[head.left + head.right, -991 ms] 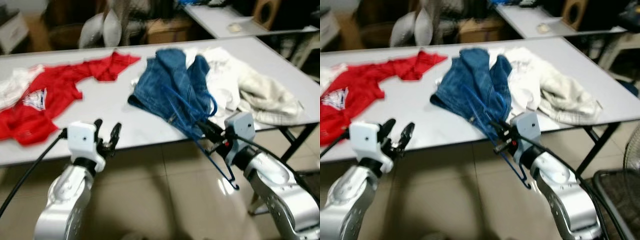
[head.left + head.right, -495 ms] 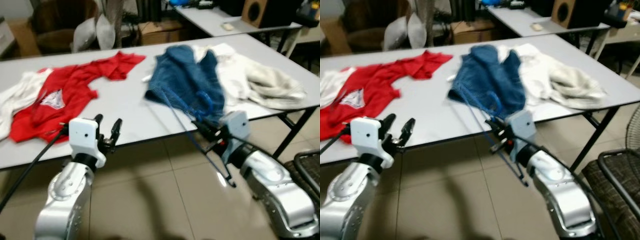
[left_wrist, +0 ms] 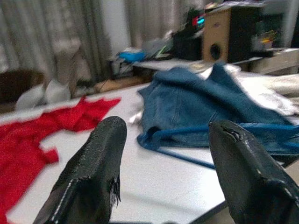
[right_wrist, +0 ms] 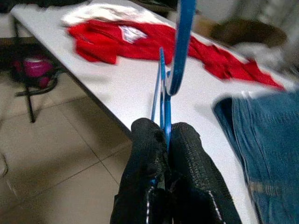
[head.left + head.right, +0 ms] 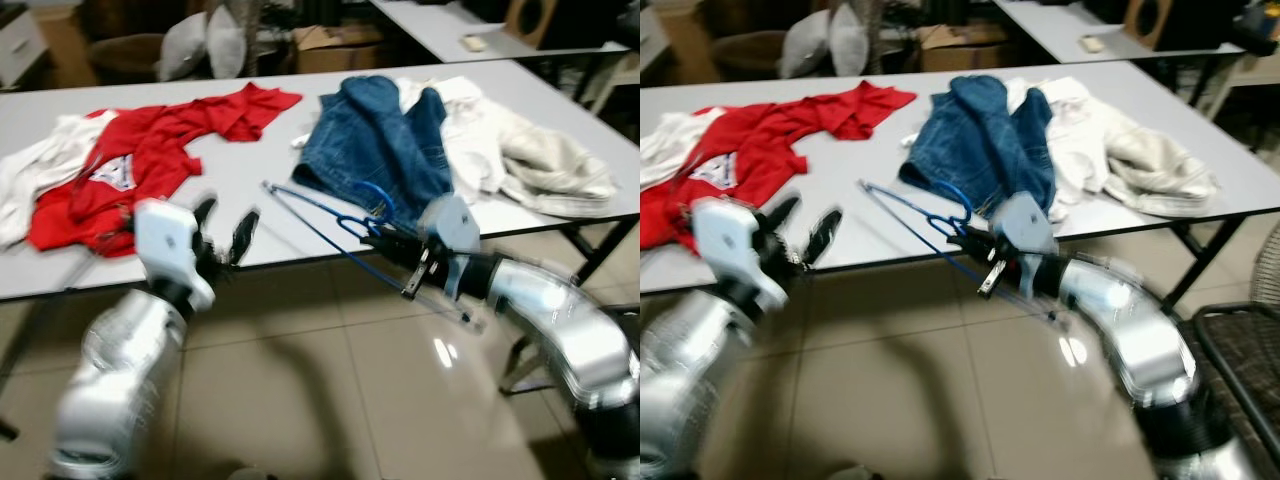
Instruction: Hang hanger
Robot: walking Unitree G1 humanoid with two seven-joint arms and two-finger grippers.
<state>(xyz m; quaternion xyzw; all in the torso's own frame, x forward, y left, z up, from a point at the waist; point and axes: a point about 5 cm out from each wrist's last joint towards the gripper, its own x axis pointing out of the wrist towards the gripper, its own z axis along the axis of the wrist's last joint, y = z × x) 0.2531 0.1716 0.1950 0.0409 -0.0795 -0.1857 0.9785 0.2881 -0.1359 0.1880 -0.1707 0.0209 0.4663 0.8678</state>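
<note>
The right gripper [image 5: 385, 240] has its fingers clenched on a blue wire hanger [image 5: 330, 215], pinching the wire just below the hook, at the front edge of the white desk [image 5: 250, 190]. The hanger lies tilted: one end reaches over the desk top beside the jeans [image 5: 375, 140], the other end slants down past the edge over the tiled floor [image 5: 330, 400]. In the right wrist view the two fingers [image 4: 145, 154] press together around the blue wire, with the hook rising above them. The left gripper [image 5: 225, 235] is held near the same front edge, its fingers released and spread apart with nothing between them; the left wrist view shows a wide gap between its fingers [image 3: 93, 172]. On the desk a red shirt [image 5: 150, 150] lies to the left, the jeans in the middle, and a pale heap of clothes [image 5: 530, 160] to the right, reaching the far right edge. The strip of desk top between the red shirt and the jeans is bare. A dark chair [image 5: 1240, 350] stands on the floor to the right, near the desk leg.
</note>
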